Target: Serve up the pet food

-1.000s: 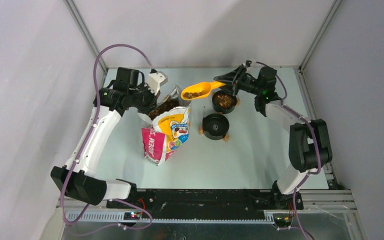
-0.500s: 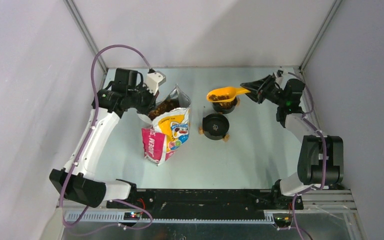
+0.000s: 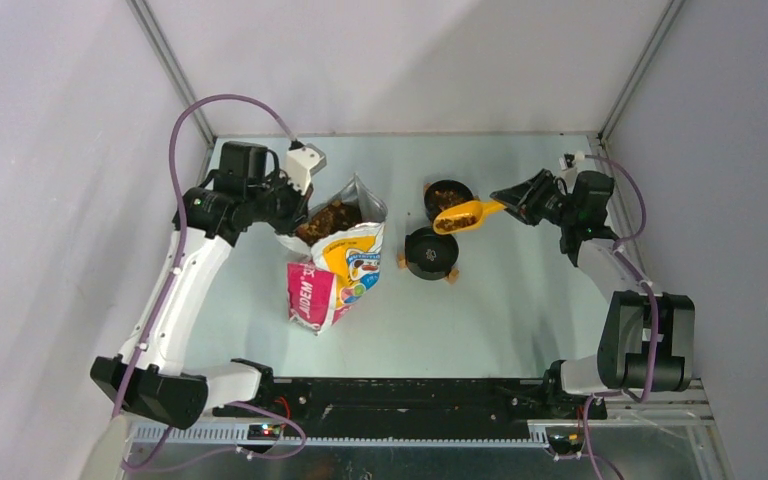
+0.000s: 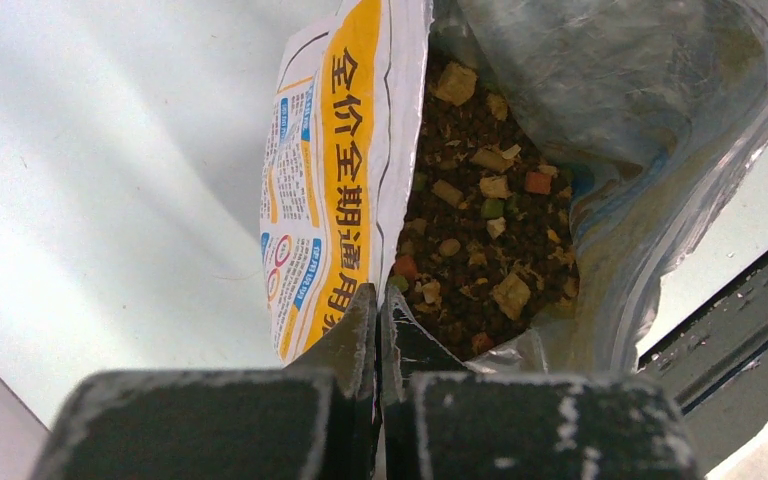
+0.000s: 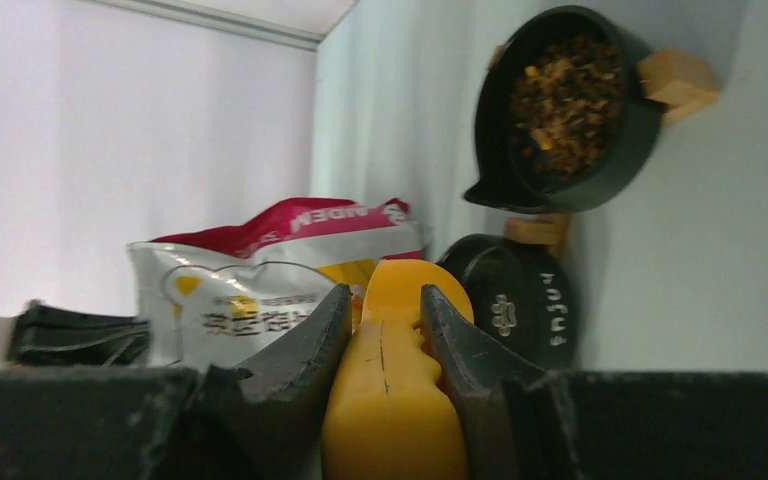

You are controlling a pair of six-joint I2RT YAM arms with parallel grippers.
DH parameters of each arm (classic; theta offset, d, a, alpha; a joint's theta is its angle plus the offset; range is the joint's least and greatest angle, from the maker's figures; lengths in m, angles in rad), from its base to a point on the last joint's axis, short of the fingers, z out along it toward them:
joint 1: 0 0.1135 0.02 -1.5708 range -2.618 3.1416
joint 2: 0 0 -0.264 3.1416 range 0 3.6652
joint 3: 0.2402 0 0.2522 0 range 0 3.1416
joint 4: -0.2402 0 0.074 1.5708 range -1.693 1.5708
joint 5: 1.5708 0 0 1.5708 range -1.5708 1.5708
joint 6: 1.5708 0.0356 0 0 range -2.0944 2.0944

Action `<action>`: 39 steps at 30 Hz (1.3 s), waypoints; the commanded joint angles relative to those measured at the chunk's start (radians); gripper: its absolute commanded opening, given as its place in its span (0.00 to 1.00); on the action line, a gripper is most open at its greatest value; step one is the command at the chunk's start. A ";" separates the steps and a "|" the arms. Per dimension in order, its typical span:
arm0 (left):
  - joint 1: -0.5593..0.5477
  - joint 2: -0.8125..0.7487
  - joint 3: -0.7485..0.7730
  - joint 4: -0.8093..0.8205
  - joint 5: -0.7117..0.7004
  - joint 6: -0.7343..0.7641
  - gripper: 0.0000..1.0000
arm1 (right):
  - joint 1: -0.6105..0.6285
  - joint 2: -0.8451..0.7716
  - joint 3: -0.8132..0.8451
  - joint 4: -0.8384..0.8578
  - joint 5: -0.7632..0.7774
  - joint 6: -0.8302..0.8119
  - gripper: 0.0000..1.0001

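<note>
Pet food fills the open cartoon-cat bag left of centre, and it shows in the top view too. My left gripper is shut on the bag's rim, holding it open. My right gripper is shut on the handle of the yellow scoop. The scoop holds kibble and hangs tilted over the near edge of the far black bowl. The far black bowl holds kibble. In the right wrist view the scoop handle sits between my fingers.
Both bowls have small wooden feet. Walls enclose the table on three sides. A black rail runs along the near edge by the arm bases.
My right gripper has carried the loaded scoop rightward and nearer, from above the far bowl to over its near edge. The left arm has hardly moved and still holds the bag.
</note>
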 commanded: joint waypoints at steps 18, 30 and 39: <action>0.001 -0.085 -0.007 -0.026 0.088 -0.039 0.00 | 0.308 -0.125 0.137 -0.372 0.425 -0.872 0.00; 0.001 -0.072 0.003 -0.021 0.116 -0.048 0.00 | 0.142 -0.094 0.323 -0.491 0.096 -0.879 0.00; 0.001 -0.074 -0.025 0.011 0.128 -0.079 0.00 | 0.080 -0.010 0.641 -0.637 -0.135 -0.760 0.00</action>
